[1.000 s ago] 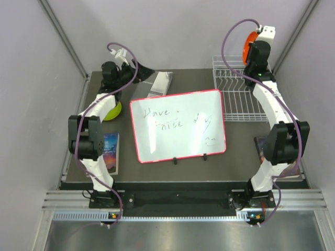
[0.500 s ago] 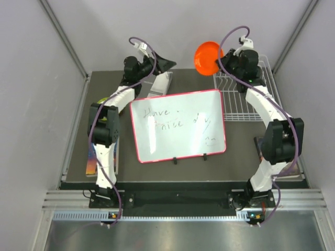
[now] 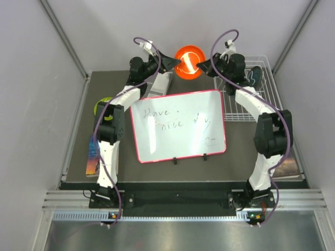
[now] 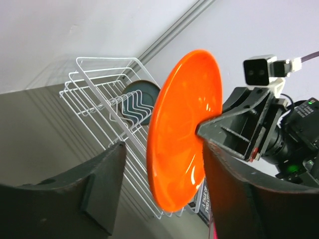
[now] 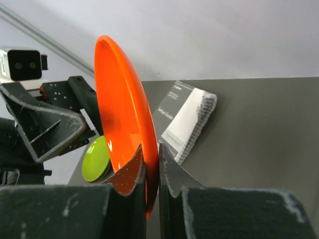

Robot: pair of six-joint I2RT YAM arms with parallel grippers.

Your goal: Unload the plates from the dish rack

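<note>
Orange plate [image 3: 189,55] [image 4: 184,129] [image 5: 122,124]: glossy, plain bright orange, round, with a shallow upturned rim. It is held on edge in the air, just past the middle of the far edge of the whiteboard [image 3: 178,125].
Teal plate [image 3: 255,76] [image 4: 142,97]: dark, standing on edge among the tines of the rack.
Green plate [image 3: 100,104] [image 5: 96,159]: lime, lying flat on the desk [image 3: 241,141], just left of the whiteboard's far-left corner.
Rack [image 3: 246,99] [image 4: 94,84]: white wire basket with rows of upright tines, just beside the far half of the whiteboard's right edge.
Since a second ago: the orange plate was up over the rack. Half a second ago it was near the rack's far-left corner. Now it has travelled left to the whiteboard's far edge. The left arm, which was bent over the green plate, has swung right to meet it, but still partly covers the green plate.
Left arm [image 3: 112,112]: stretched away from its base along the whiteboard's left edge, its wrist turned right over the whiteboard's far-left corner, pointing at the plate.
Right arm [image 3: 264,115]: reaching along the whiteboard's right edge, wrist turned left, facing the left arm's wrist.
Left jaws: wide apart, one on each side of the orange plate, with a clear gap on one side.
Right jaws: pinched tight on the orange plate's rim.
</note>
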